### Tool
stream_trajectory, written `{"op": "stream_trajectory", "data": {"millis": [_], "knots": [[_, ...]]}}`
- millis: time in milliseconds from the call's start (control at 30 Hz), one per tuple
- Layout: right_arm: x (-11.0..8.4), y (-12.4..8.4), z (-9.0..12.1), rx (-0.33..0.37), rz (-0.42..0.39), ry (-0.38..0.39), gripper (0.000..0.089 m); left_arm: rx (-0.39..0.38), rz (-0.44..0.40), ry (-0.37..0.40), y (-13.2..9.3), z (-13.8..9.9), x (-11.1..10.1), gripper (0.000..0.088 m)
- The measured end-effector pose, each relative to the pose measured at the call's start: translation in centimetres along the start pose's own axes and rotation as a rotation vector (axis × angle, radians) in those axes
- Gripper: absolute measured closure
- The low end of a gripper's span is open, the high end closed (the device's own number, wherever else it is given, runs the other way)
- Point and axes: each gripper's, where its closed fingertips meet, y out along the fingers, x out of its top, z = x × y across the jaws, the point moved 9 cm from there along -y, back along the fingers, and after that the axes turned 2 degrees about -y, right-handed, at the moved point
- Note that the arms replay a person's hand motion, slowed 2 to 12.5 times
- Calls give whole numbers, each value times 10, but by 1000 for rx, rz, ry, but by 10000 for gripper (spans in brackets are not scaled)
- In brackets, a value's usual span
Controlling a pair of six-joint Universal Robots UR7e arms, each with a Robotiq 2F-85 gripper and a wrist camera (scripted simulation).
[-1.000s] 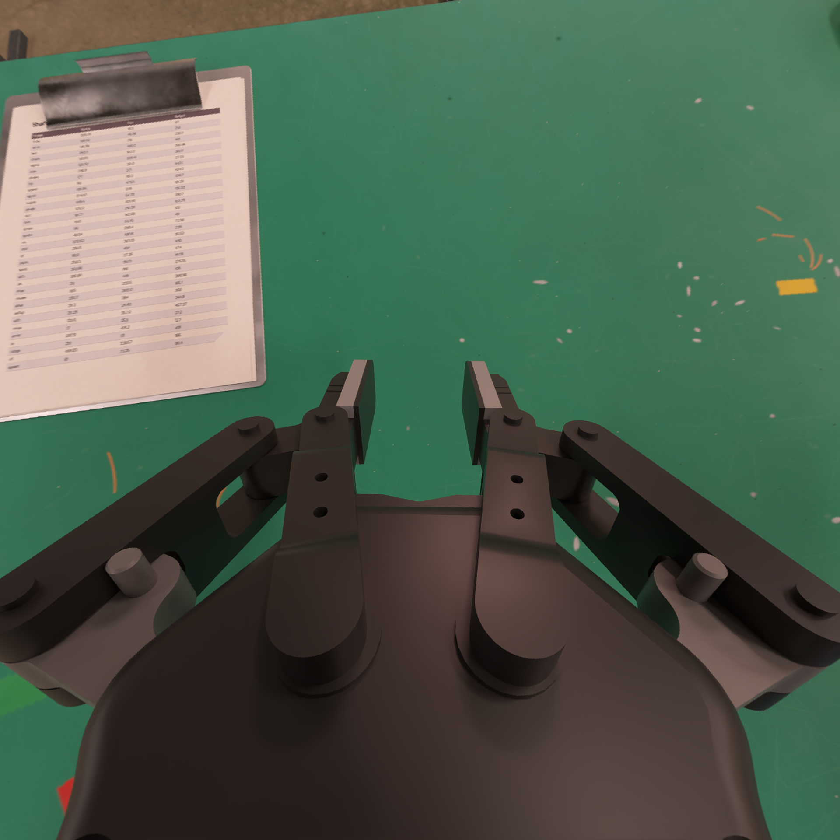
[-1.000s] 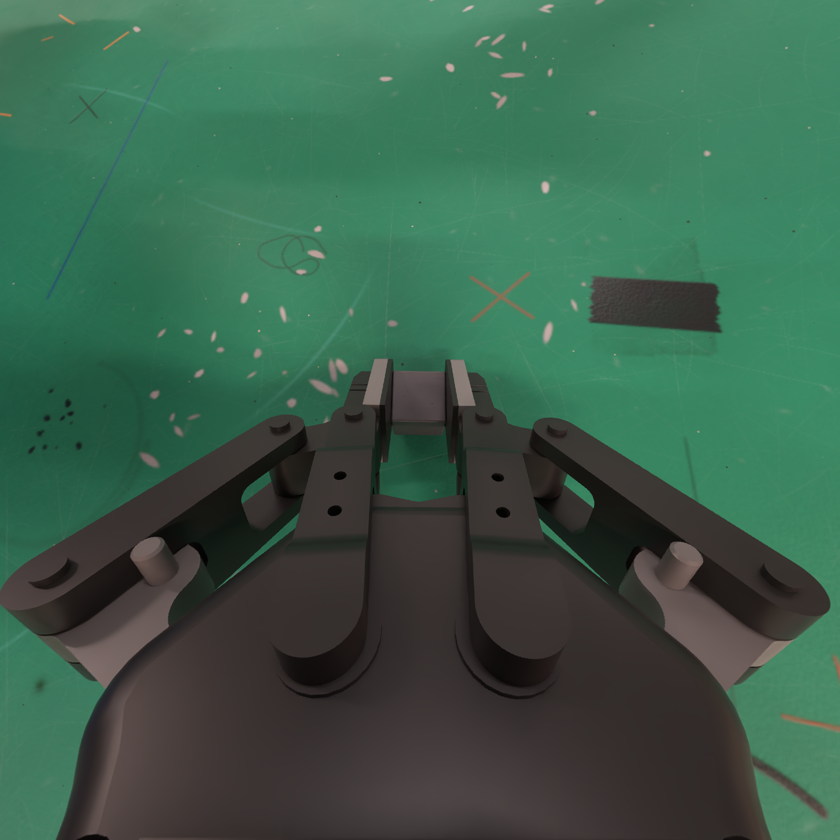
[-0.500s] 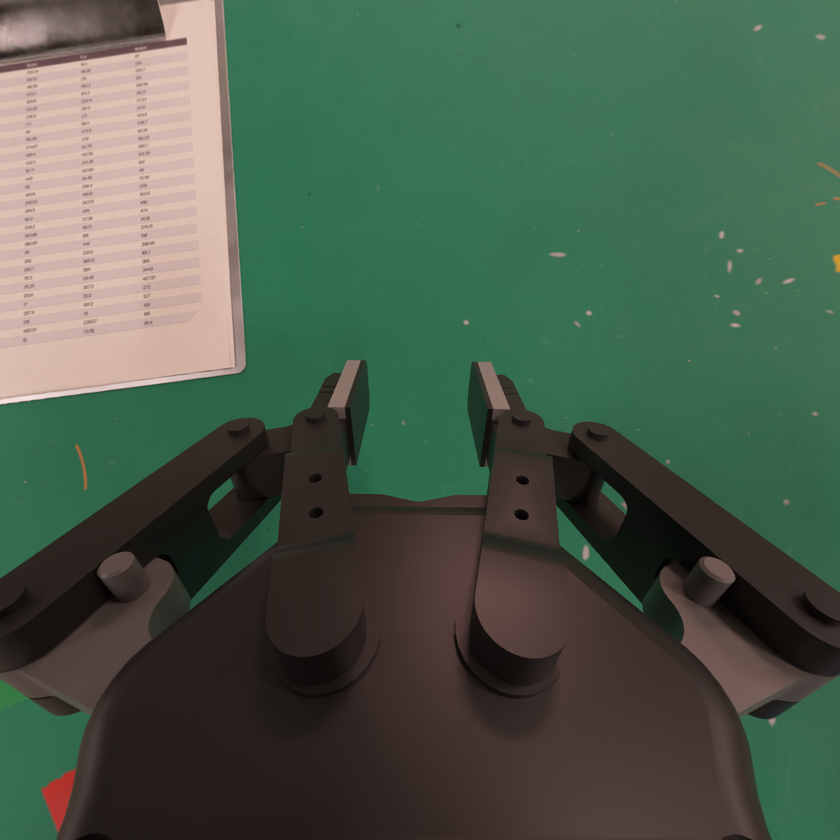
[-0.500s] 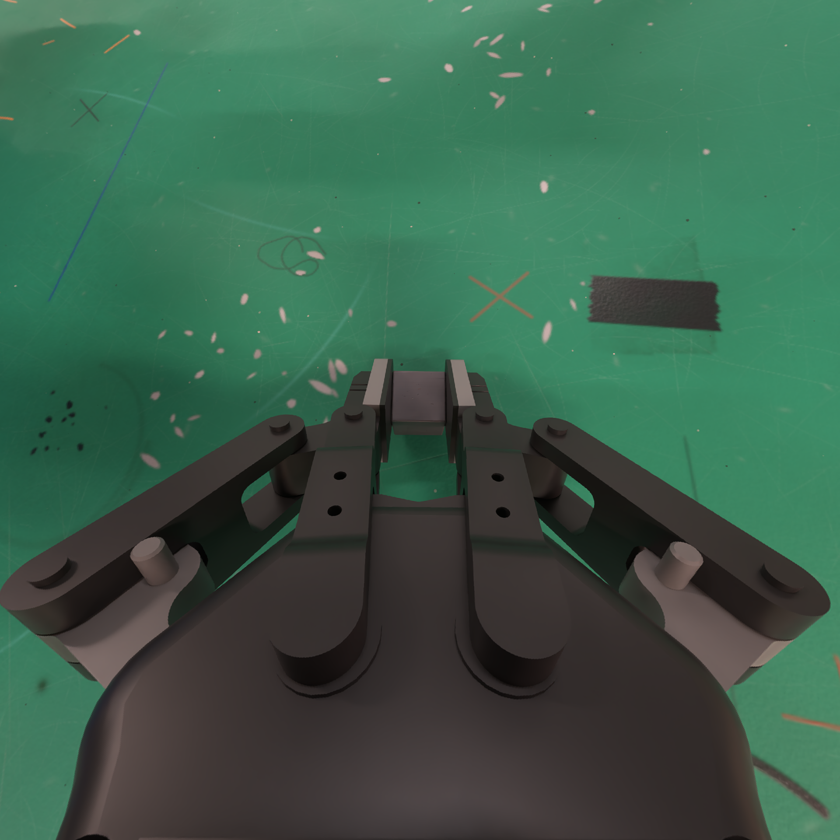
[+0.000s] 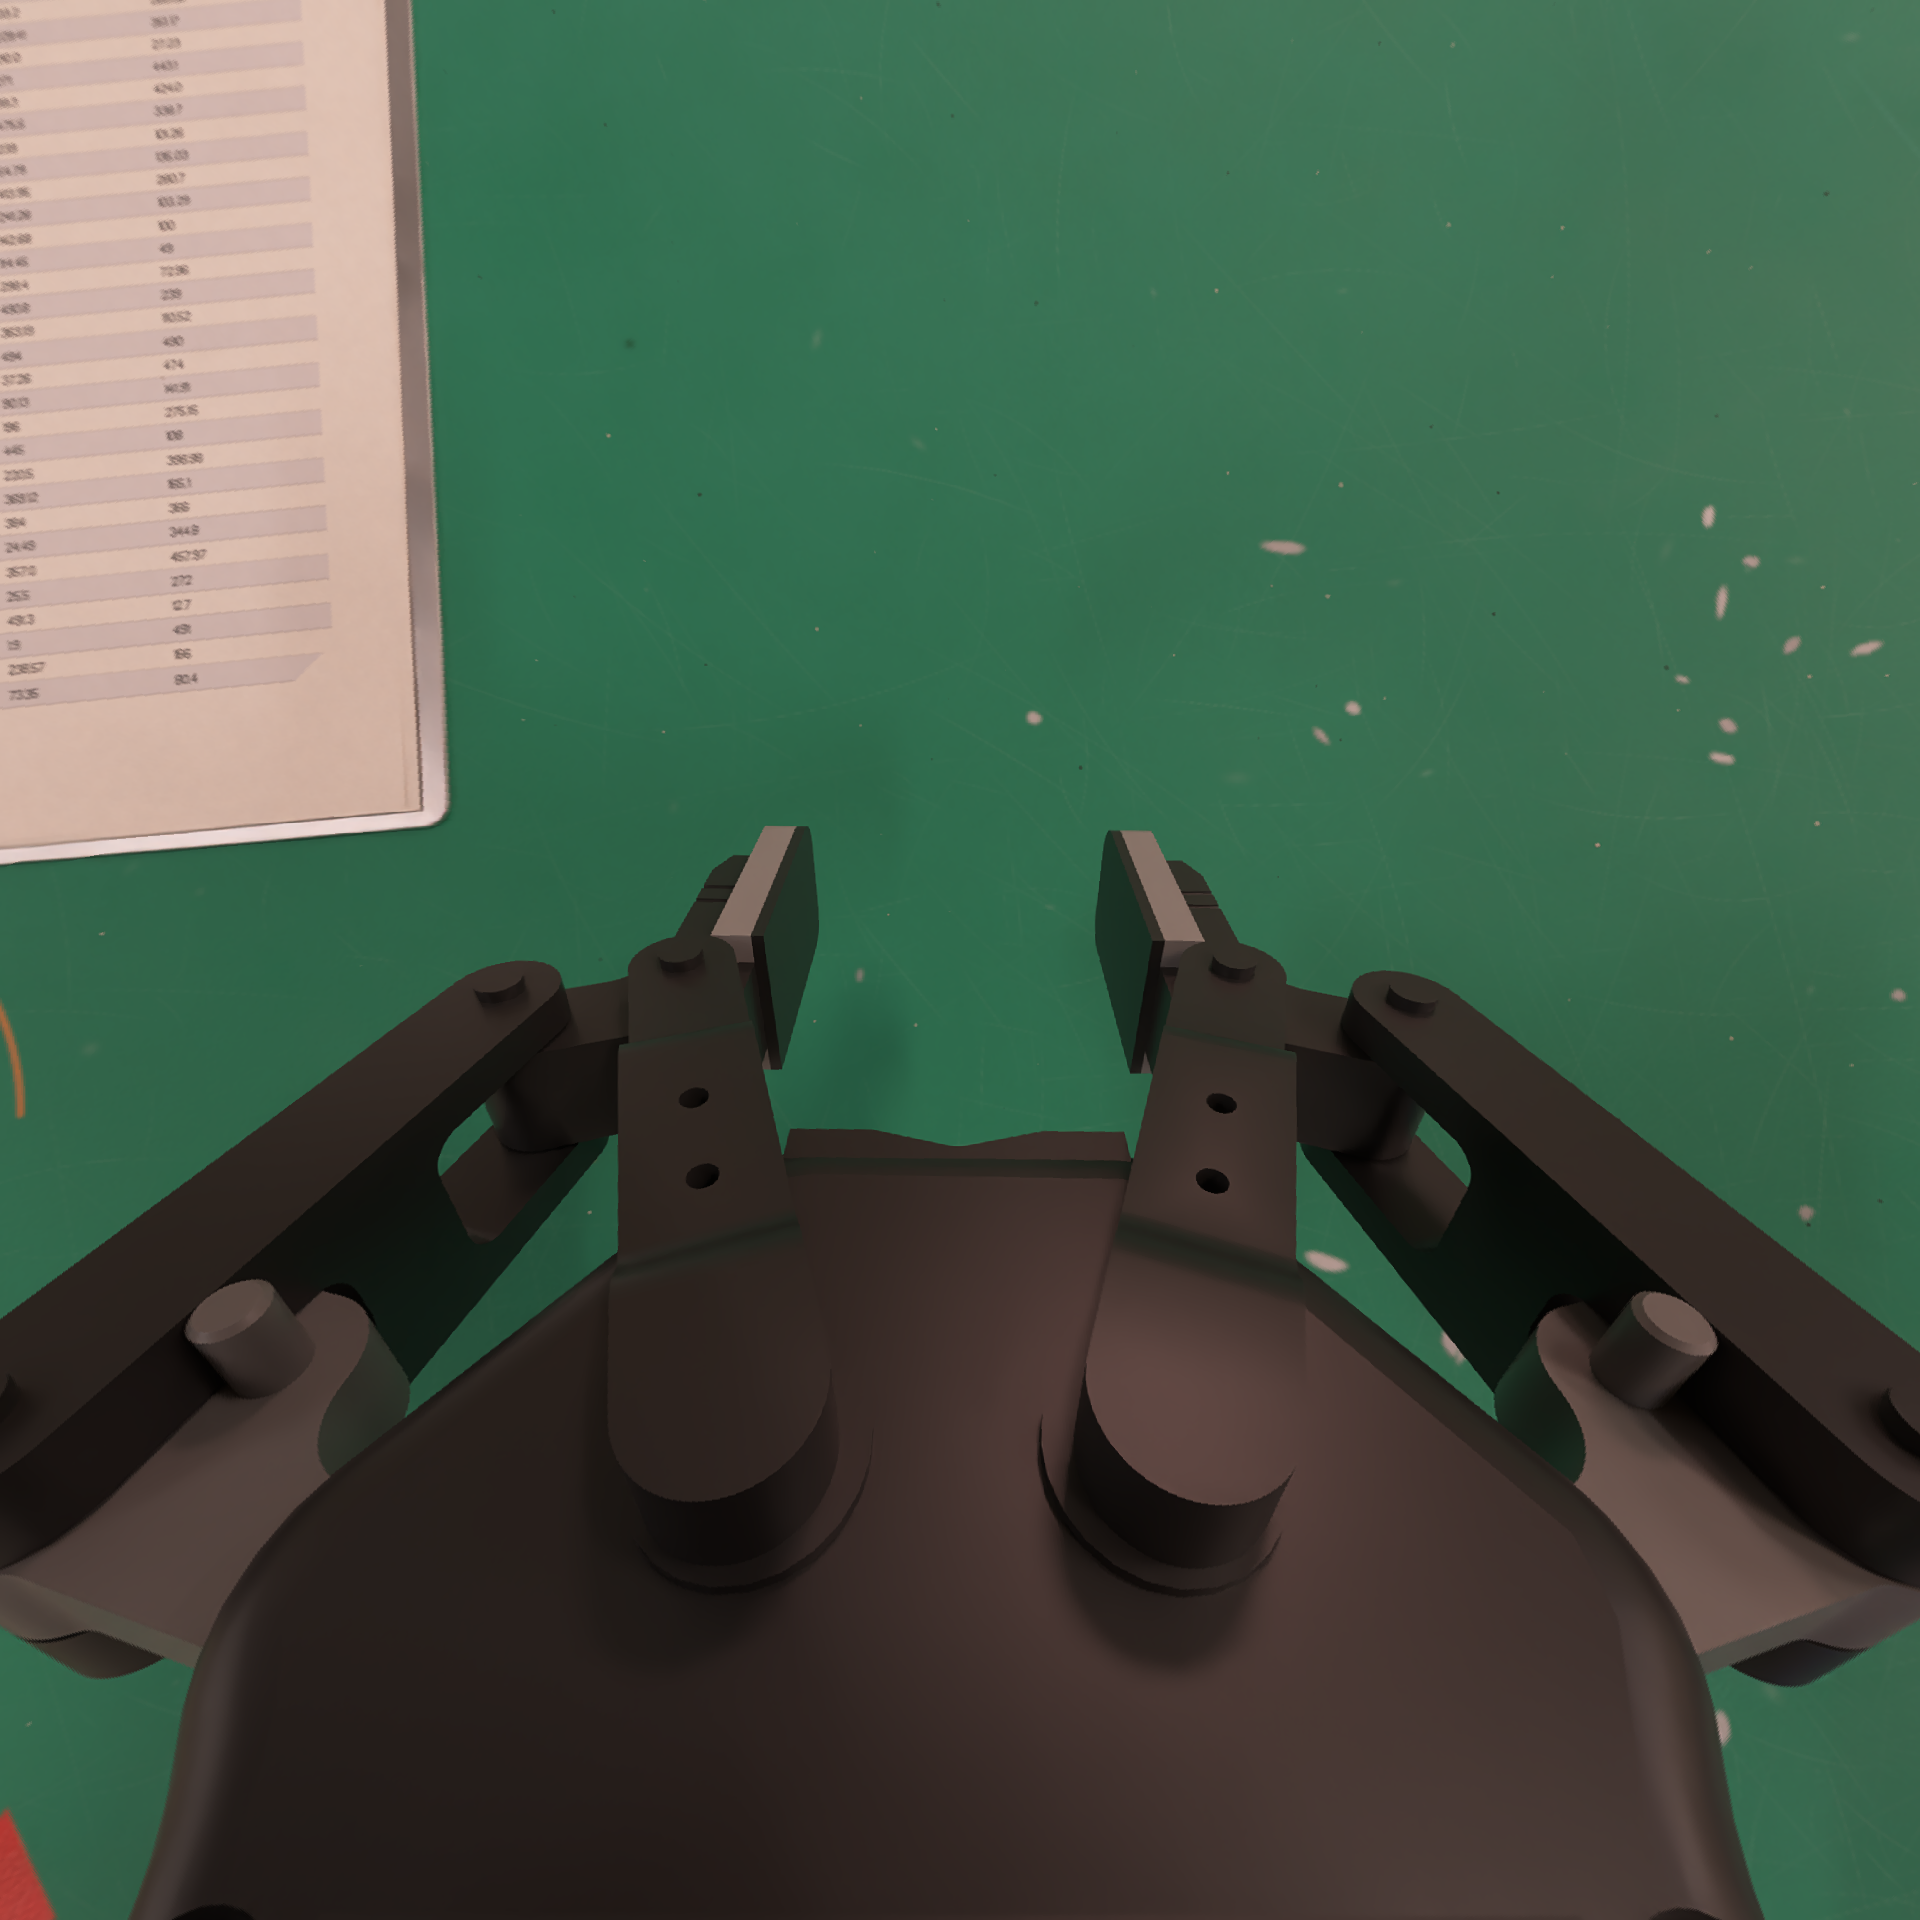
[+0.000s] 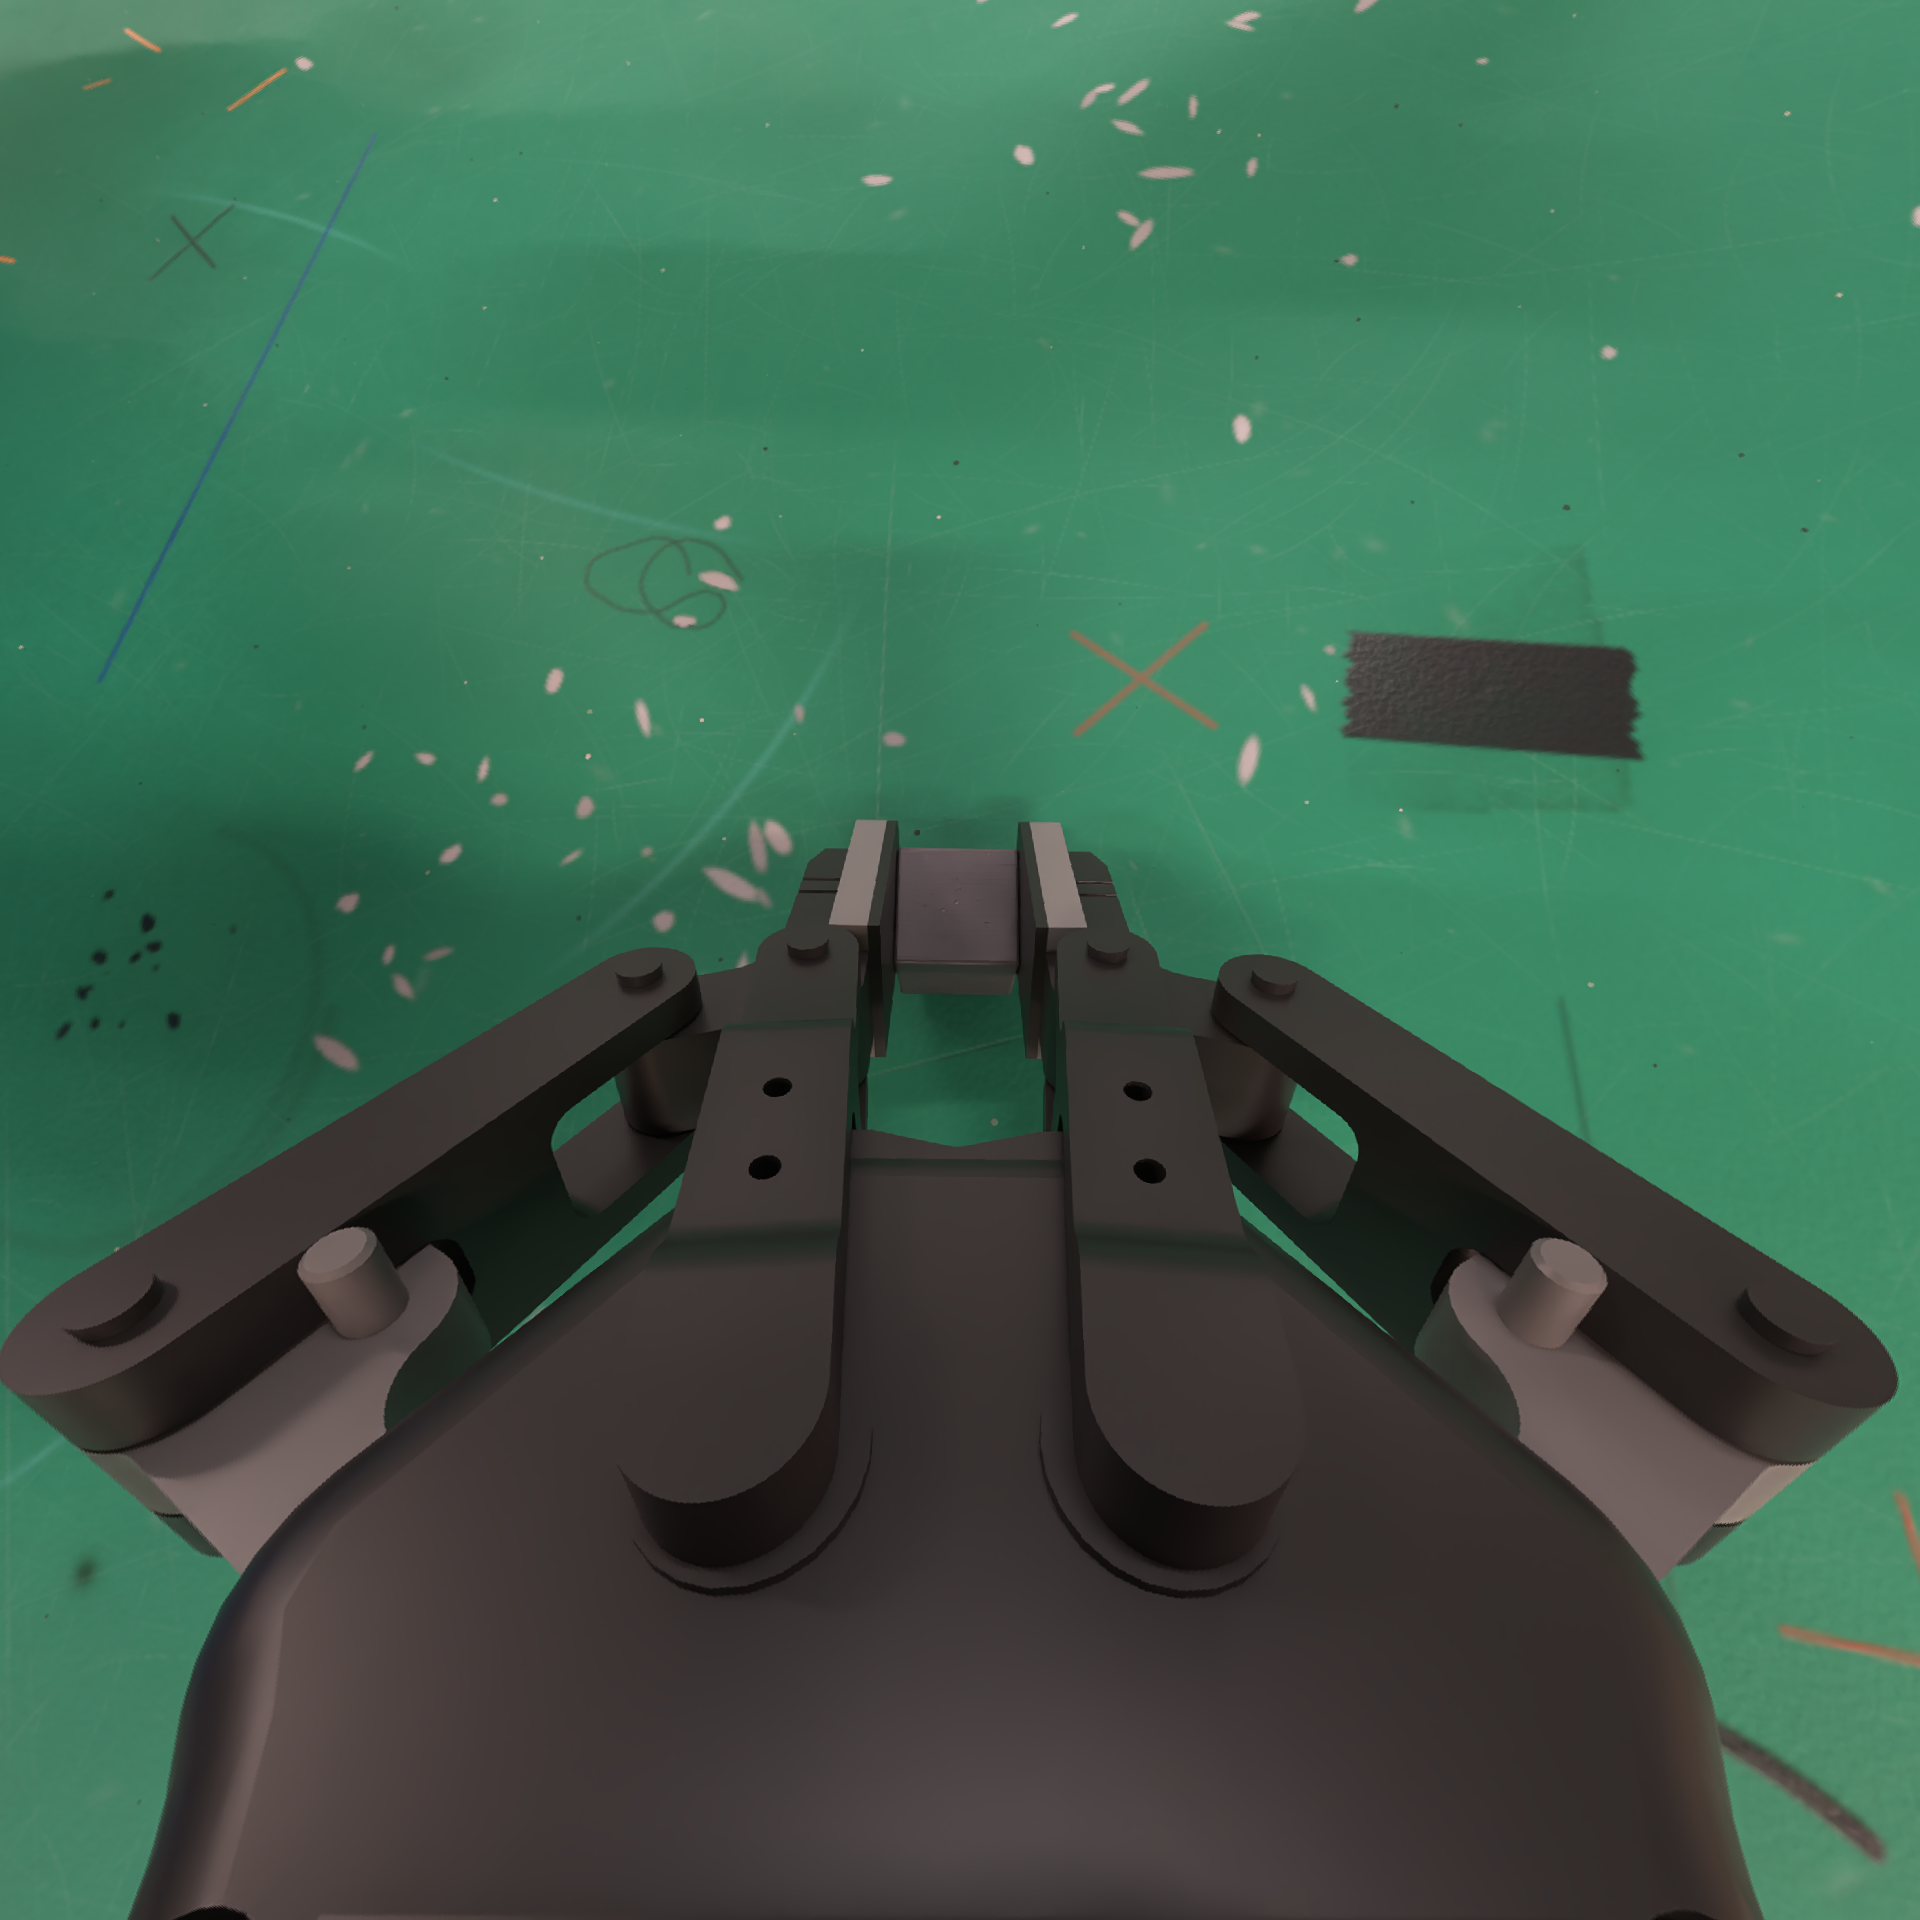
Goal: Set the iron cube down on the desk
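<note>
In the right wrist view my right gripper (image 6: pixel 956 883) is shut on the iron cube (image 6: pixel 956 914), a small dull grey block held between the two pads just above the green desk (image 6: pixel 935 436). Whether the cube touches the desk I cannot tell. In the left wrist view my left gripper (image 5: pixel 956 914) is open and empty, its jaws wide apart over the bare green desk (image 5: pixel 1039 416). The cube does not show in the left wrist view.
A clipboard with a printed sheet (image 5: pixel 208 416) lies at the upper left of the left wrist view. A strip of black tape (image 6: pixel 1491 696) and an orange cross mark (image 6: pixel 1143 677) lie ahead and to the right of the right gripper. White flecks dot the desk.
The left gripper has moved lower over the desk, so the clipboard has slid up and left partly out of the view, and its jaws opened slightly wider. The right gripper has held still.
</note>
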Motion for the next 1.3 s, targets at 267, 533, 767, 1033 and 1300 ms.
{"op": "stream_trajectory", "data": {"millis": [267,533,767,1033,1300], "knots": [[0,0,0,0,0,1,693,80,3,23,14,-2,0,388],[0,0,0,3,-1,4,693,220,-7,26,30,7,-3,277],[0,0,0,5,-1,6,693,158,38,-35,45,7,-9,248],[0,0,0,6,-1,8,693,23,50,-121,49,7,-12,247],[0,0,0,7,-1,8,693,-60,106,-90,43,5,-16,216]]}}
